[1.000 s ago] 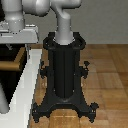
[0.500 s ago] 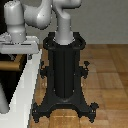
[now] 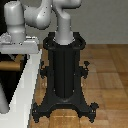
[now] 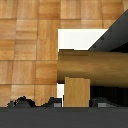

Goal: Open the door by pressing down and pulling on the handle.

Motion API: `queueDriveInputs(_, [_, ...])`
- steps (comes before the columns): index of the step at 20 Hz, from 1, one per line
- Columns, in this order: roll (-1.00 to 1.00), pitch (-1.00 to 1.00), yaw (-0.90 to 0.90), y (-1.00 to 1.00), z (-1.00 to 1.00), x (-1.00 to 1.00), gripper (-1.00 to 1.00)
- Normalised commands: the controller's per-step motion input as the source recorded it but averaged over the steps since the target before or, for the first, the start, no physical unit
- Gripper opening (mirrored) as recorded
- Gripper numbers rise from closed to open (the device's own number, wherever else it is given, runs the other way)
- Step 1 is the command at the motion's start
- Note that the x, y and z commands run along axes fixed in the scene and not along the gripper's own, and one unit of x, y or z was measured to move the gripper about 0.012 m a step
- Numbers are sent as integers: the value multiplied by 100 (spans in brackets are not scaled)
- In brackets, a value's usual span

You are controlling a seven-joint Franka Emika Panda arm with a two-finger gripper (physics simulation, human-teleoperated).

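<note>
A simulated arm reaches over a pale door (image 3: 20, 85) at the exterior view's left, its gripper (image 3: 15, 42) just above the wooden handle (image 4: 92, 67); jaw opening cannot be told; it seems poised to press down, then pull.

I count one door (image 3: 22, 85) with its pale frame, one wooden lever handle (image 4: 95, 66), one black pedestal (image 3: 64, 75) under my arm, and one end effector (image 3: 17, 44).
</note>
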Motion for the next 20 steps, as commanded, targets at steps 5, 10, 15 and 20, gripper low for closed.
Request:
queueDriveInputs(5, [0,0,0,0,0,0,-100])
queueDriveInputs(10, [0,0,0,0,0,0,-100])
queueDriveInputs(15, [0,-6,0,0,-60,0,-100])
queueDriveInputs(20, [0,-12,0,0,-60,0,-100])
